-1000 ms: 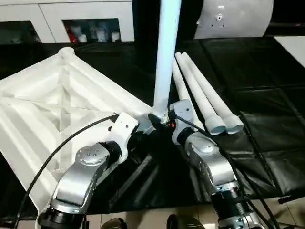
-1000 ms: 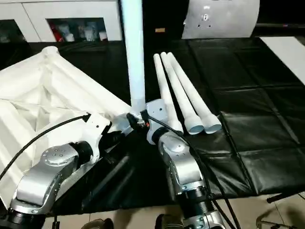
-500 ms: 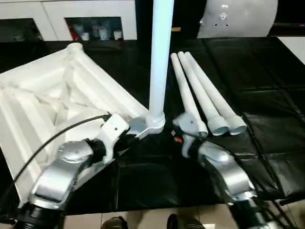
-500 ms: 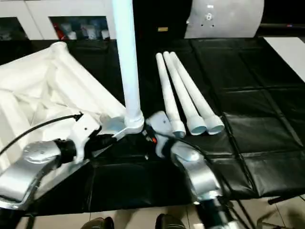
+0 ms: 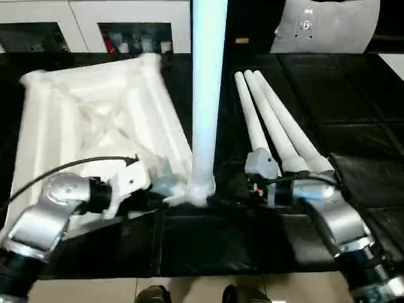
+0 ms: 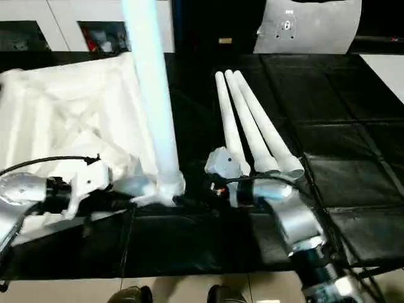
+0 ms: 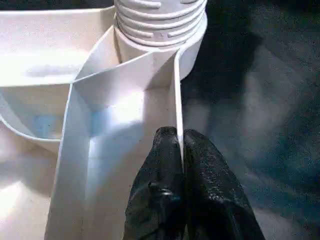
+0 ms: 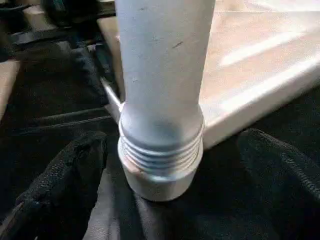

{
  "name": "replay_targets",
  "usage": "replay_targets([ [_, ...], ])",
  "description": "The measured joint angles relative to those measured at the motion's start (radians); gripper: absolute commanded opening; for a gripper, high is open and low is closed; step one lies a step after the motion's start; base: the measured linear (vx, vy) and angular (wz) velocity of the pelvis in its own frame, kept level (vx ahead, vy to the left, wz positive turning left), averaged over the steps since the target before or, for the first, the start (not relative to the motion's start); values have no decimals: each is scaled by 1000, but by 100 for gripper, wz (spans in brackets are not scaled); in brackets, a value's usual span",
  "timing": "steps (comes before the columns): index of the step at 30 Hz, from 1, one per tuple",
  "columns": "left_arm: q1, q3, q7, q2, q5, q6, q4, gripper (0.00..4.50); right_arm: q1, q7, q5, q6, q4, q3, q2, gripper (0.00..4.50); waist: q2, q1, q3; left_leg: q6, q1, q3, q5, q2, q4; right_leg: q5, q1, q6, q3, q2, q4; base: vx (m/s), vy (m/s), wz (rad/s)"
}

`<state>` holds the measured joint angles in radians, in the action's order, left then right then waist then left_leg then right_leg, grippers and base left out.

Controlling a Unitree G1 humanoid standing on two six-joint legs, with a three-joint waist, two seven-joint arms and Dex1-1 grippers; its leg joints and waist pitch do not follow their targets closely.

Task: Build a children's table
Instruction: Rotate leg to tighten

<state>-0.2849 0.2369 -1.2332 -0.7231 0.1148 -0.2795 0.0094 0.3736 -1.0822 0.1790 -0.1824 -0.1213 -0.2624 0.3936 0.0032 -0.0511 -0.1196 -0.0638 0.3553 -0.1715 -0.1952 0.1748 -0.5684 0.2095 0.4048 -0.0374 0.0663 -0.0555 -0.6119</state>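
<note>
The children's table top (image 5: pixel 95 120) lies upside down on the left, its ribbed underside facing up. One white leg (image 5: pixel 205 95) stands upright in the near corner socket (image 7: pixel 159 30), its threaded base (image 8: pixel 161 150) showing. My left gripper (image 7: pixel 176 137) is shut on a thin rib of the table top just beside that socket. My right gripper (image 8: pixel 172 137) stands open around the leg's base, with its fingers (image 8: pixel 65 175) apart from the leg on either side. Three more legs (image 5: pixel 278 126) lie side by side on the right.
A black padded mat (image 5: pixel 360 113) covers the work surface. White cabinets (image 5: pixel 63 19) stand along the back, and a grey-white panel (image 5: pixel 328 25) leans at the back right. The mat's near edge (image 5: pixel 208 274) runs close to my arms.
My right gripper has opened and let go of the upright leg's base. The table top has swung round with my left gripper still on it. The camera has shifted too.
</note>
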Motion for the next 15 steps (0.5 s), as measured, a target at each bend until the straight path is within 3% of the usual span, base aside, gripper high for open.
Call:
replay_targets([
  [5,-31,47,-75,-16,-1,58,27,0,34,-82,3,14,-22,-41,5,450,-1,-10,0,0,0,0,0,0,-2,0,0,0,0,0,-2,0,0,0],
  [9,-54,67,-104,-15,-3,86,53,0,55,-126,13,15,-58,-61,-5,450,-1,-8,1,0,-1,0,0,0,-3,-1,-1,-2,0,0,-3,0,0,0],
  [15,-70,76,-117,-12,-5,114,81,0,68,-161,22,7,-87,-66,-11,397,-1,-9,1,0,-2,0,0,0,-4,-1,-1,-2,0,0,-4,0,0,0],
])
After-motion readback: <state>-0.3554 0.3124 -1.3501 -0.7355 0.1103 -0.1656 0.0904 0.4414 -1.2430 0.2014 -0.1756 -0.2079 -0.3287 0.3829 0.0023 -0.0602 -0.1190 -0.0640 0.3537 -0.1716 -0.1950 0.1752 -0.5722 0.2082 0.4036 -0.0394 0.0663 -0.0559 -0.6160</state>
